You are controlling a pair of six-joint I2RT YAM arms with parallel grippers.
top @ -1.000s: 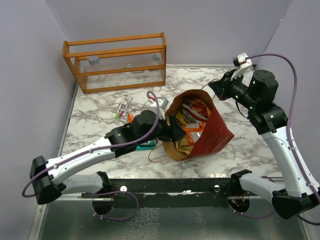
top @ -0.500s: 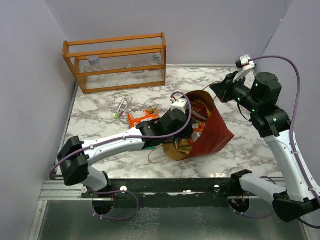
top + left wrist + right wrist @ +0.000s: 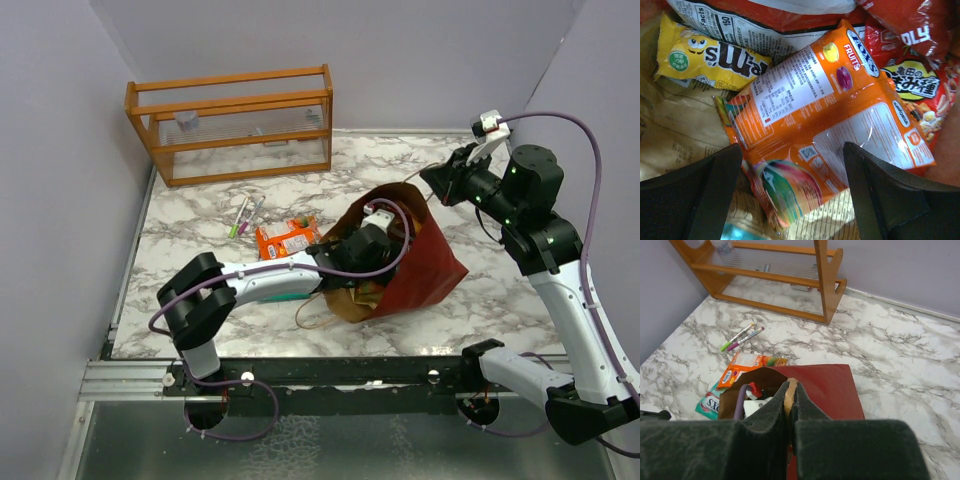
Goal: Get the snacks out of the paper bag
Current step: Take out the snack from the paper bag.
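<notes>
l gripper (image 3: 792, 150) open astride orange packet (image 3: 830, 100): centre, pinch firmly. r gripper (image 3: 790, 395) clamped on bag (image 3: 825, 385) handle; hold steady.

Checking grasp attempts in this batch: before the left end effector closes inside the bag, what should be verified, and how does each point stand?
1. Left end effector open: ok.
2. Orange Fox's packet sits between the jaws: ok.
3. Right end effector pinches the paper bag handle, holding the mouth up: ok.
4. Only one packet gets pinched: cannot tell; yellow M&M's packet lies right beside it.
</notes>
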